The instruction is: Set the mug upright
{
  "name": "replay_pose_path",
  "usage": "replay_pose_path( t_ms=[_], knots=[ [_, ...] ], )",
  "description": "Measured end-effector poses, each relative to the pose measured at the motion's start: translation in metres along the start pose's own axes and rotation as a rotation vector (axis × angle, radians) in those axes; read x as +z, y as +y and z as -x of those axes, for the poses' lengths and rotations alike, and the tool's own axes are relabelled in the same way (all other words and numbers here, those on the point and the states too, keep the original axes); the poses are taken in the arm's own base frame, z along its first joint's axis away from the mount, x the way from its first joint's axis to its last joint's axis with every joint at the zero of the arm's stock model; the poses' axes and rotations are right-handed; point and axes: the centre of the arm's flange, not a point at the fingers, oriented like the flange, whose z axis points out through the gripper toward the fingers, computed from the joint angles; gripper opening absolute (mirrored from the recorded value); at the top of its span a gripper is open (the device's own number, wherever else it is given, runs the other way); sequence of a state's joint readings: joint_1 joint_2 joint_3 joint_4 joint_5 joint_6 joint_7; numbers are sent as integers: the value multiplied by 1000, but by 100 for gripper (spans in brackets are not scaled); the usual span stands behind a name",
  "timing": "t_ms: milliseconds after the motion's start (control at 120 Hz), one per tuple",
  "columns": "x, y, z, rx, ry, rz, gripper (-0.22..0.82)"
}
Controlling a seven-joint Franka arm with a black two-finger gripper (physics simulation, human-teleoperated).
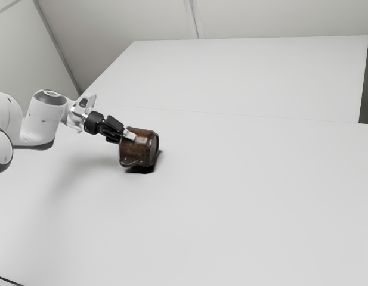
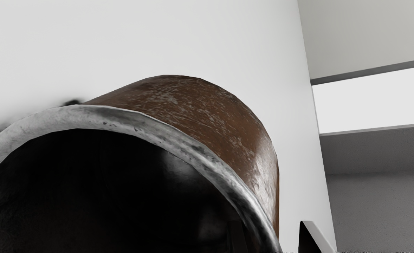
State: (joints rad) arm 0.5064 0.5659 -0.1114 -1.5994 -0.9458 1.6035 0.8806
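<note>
One scuffed brown mug [image 1: 141, 152], pale-rimmed, dark inside, tipped sideways, the claw [image 1: 129, 136] apparently spread astride its wall.

One arm [image 1: 40, 122] is reaching in, and one gripper [image 1: 128, 136] is ending it, carrying two fingers [image 2: 309, 237]. One mug [image 1: 138, 148] is making up the whole count of mugs. One surface [image 1: 231, 208] is spreading out, and one dark strip [image 1: 7, 280] is crossing a corner.
</note>
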Motion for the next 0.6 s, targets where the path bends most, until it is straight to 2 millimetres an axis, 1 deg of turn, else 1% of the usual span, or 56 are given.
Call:
replay_pose_path(
  t_ms=[67, 142, 242, 383, 500, 533, 600],
  knots=[
    [2, 3, 0, 0, -7, 12, 2],
    [4, 6, 0, 0, -15, 22, -4],
    [5, 8, -1, 3, -19, 28, -11],
    [6, 12, -1, 6, -27, 30, -14],
    [9, 32, -4, 36, -57, -5, -15],
    [8, 40, -4, 47, -68, -24, -16],
    [5, 62, -2, 79, -102, -95, -16]
  ],
)
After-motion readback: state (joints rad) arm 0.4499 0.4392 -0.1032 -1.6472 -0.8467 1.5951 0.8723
